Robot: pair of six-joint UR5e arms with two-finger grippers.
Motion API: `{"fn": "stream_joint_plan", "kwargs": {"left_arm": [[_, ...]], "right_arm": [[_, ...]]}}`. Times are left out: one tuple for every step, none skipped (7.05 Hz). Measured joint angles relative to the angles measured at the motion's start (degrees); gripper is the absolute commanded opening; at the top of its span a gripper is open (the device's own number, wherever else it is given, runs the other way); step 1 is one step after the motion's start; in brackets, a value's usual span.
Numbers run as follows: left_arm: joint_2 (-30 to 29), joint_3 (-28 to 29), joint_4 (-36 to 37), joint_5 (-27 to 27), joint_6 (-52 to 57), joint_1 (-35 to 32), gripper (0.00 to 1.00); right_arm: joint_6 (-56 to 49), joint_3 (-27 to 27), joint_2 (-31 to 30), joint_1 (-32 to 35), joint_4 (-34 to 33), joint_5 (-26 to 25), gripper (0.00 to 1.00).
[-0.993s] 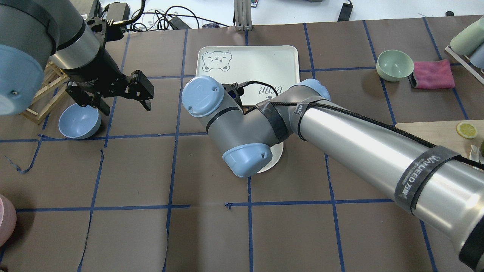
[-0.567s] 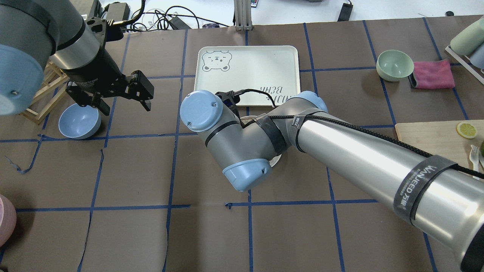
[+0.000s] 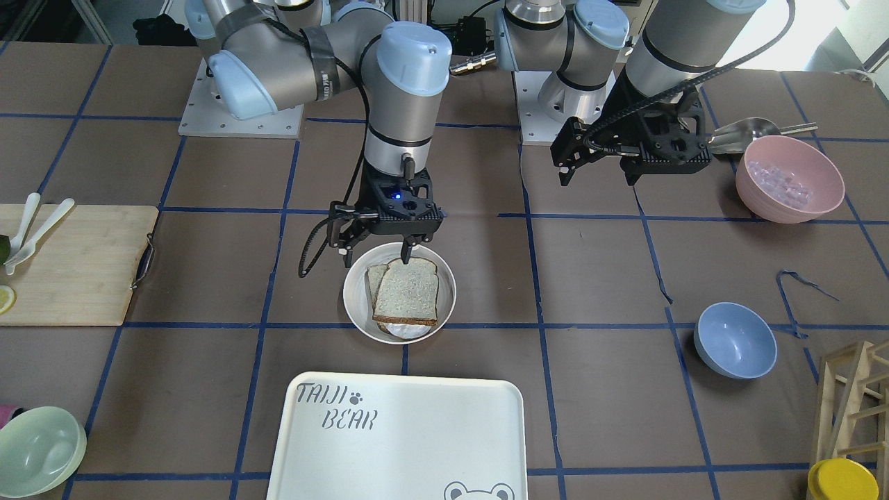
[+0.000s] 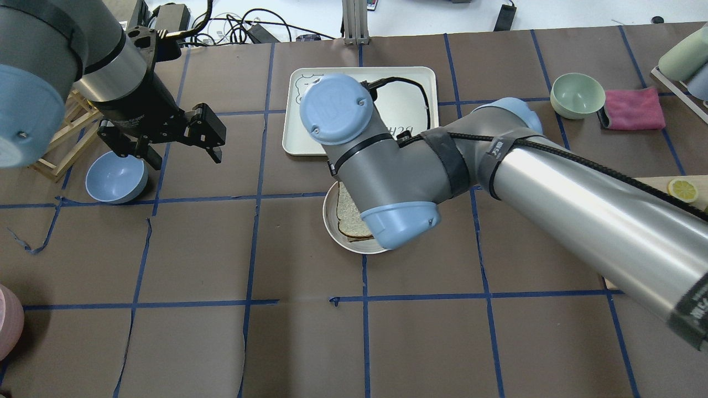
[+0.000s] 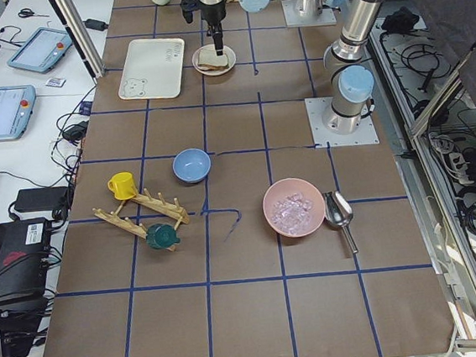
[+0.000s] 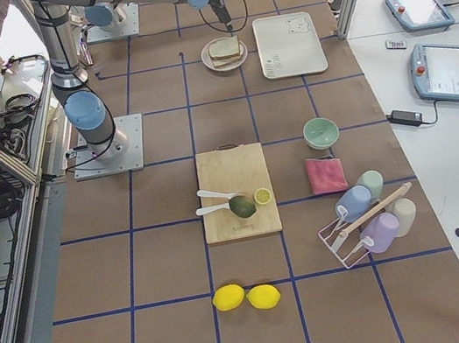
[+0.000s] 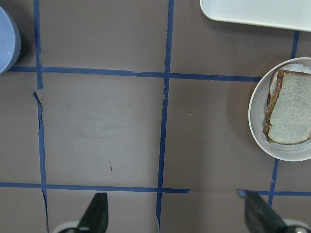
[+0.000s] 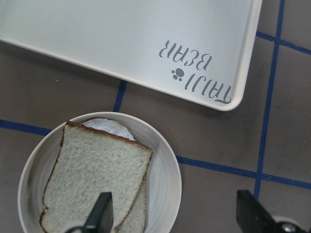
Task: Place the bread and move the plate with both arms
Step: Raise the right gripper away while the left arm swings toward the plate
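The bread (image 3: 408,292), speckled with a dark crust, lies free in the round off-white plate (image 3: 354,300), on top of a second slice with egg white showing under it. My right gripper (image 3: 376,258) is open and empty, well above the plate. In the right wrist view the bread (image 8: 92,177) and plate (image 8: 170,179) lie below the open right gripper (image 8: 175,216). My left gripper (image 4: 180,155) is open and empty, hovering well to the left of the plate (image 4: 332,232) and its bread (image 4: 348,218). The left wrist view shows the plate (image 7: 255,116) at the right edge.
The white "TAIJI BEAR" tray (image 3: 417,444) lies just beyond the plate. A blue bowl (image 4: 116,177) sits under the left arm, near a wooden rack (image 3: 851,396). A pink bowl (image 3: 788,177), a green bowl (image 4: 577,95) and a cutting board (image 3: 69,264) lie farther out.
My right arm's wrist has risen, still over the plate. The bread now shows lying in the plate. The left arm has not moved.
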Motion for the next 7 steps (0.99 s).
{"fn": "stream_joint_plan", "kwargs": {"left_arm": [[-0.3, 0.0, 0.1, 0.0, -0.2, 0.0, 1.00], [-0.8, -0.1, 0.3, 0.1, -0.4, 0.0, 1.00], [-1.5, -0.2, 0.5, 0.2, -0.5, 0.1, 1.00], [-2.7, -0.8, 1.1, 0.3, -1.5, 0.0, 1.00], [-3.8, -1.7, 3.0, 0.2, -4.7, -0.2, 1.00], [-5.0, -2.8, 5.6, -0.1, -8.2, -0.6, 1.00], [-6.1, -4.4, 8.7, -0.3, -10.0, -1.4, 1.00]], "right_arm": [[-2.0, -1.0, -2.3, -4.0, 3.5, 3.8, 0.98], [-3.4, -3.2, -4.1, -8.2, 9.0, 7.9, 1.00], [-4.3, -6.8, -5.8, -11.5, 16.6, 10.8, 1.00], [-4.7, -10.8, -7.3, -13.5, 23.9, 12.0, 1.00], [-5.0, -14.6, -8.5, -15.3, 29.5, 12.4, 1.00], [-5.7, -16.8, -9.5, -17.1, 32.4, 12.9, 1.00], [-7.8, -17.5, -10.0, -18.2, 33.5, 13.4, 1.00]]}}
